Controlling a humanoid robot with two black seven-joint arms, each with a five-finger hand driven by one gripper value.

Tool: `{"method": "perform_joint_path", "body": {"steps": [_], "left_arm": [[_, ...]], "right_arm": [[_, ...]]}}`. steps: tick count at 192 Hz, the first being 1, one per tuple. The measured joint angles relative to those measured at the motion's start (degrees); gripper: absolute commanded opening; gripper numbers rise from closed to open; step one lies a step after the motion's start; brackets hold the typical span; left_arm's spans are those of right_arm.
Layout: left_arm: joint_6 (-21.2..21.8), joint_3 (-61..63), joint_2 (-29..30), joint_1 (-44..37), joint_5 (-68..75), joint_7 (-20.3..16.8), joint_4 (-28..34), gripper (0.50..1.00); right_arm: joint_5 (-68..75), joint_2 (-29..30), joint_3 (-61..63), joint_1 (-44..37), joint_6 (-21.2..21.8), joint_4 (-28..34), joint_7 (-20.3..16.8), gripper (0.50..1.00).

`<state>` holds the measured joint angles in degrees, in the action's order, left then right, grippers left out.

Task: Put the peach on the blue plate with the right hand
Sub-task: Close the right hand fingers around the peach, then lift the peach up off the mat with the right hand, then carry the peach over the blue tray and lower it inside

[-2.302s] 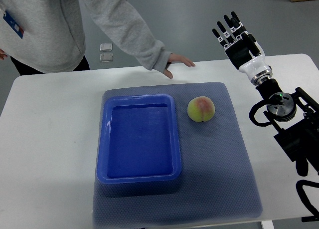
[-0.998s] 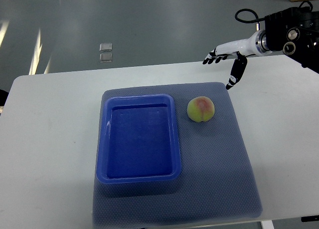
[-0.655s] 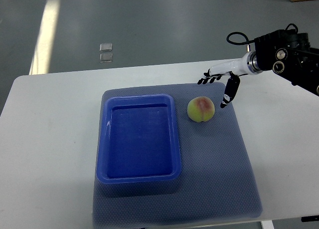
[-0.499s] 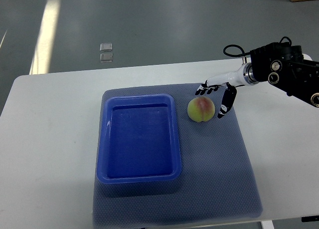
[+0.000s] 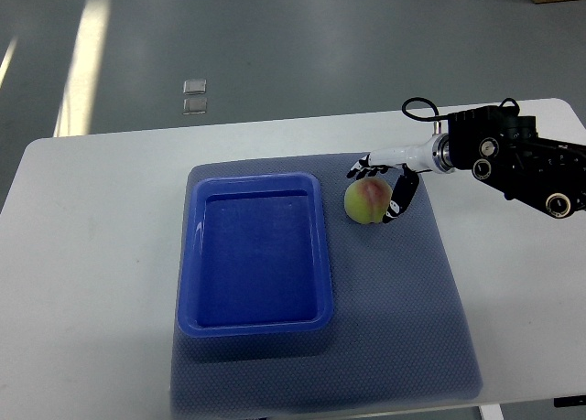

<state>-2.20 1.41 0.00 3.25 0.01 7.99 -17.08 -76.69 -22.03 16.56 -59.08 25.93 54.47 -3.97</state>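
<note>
A white table [image 5: 92,255] stands on a grey floor [image 5: 275,45] streaked with light.

White table [image 5: 101,255], grey-blue mat [image 5: 412,310] flat across its middle. Blue tray [image 5: 255,324] and peach [image 5: 368,201] sit on the mat, apart.

You see the right hand [image 5: 382,187] at centre right of the frame, its spread fingers [image 5: 358,170] cupping the peach [image 5: 367,201] without closing. The peach sits on the grey mat [image 5: 403,301], just right of the empty blue plate [image 5: 256,253], on the white table [image 5: 92,255].
</note>
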Motion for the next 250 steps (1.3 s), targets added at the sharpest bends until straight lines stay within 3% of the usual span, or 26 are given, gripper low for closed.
{"method": "perform_joint_path", "body": {"steps": [29, 45, 54, 71, 95, 131, 185, 217, 250], "left_arm": [[0.0, 0.0, 0.0, 0.0, 0.0, 0.0, 0.01, 1.0], [0.0, 0.0, 0.0, 0.0, 0.0, 0.0, 0.02, 1.0], [0.0, 0.0, 0.0, 0.0, 0.0, 0.0, 0.03, 1.0], [0.0, 0.0, 0.0, 0.0, 0.0, 0.0, 0.03, 1.0], [0.0, 0.0, 0.0, 0.01, 0.0, 0.0, 0.1, 1.0], [0.0, 0.0, 0.0, 0.0, 0.0, 0.0, 0.03, 1.0], [-0.19, 0.0, 0.0, 0.02, 0.08, 0.0, -0.18, 1.0], [-0.43, 0.05, 0.0, 0.0, 0.16, 0.03, -0.15, 1.0], [-0.52, 0.09, 0.0, 0.06, 0.18, 0.02, -0.15, 1.0]], "right_arm": [[0.0, 0.16, -0.01, 0.59, -0.54, -0.14, 0.42, 0.785], [0.0, 0.22, -0.01, 0.77, -0.9, -0.15, 0.65, 0.684], [0.02, 0.21, -0.01, 0.78, -0.97, -0.15, 0.78, 0.599], [0.23, 0.14, 0.09, 0.68, -0.92, -0.12, 1.17, 0.574], [1.18, -1.38, 2.74, -1.24, 1.66, 1.11, 1.39, 0.568], [8.22, -10.31, 6.44, -10.53, 8.13, 6.9, 1.38, 0.594], [15.75, -24.21, 6.57, -19.77, 9.1, 19.02, 1.23, 0.605], [15.88, -25.11, 6.55, -20.08, 9.09, 20.77, 1.14, 0.605], [16.09, -19.56, 5.93, -20.08, 9.08, 20.62, 0.94, 0.605]]}}
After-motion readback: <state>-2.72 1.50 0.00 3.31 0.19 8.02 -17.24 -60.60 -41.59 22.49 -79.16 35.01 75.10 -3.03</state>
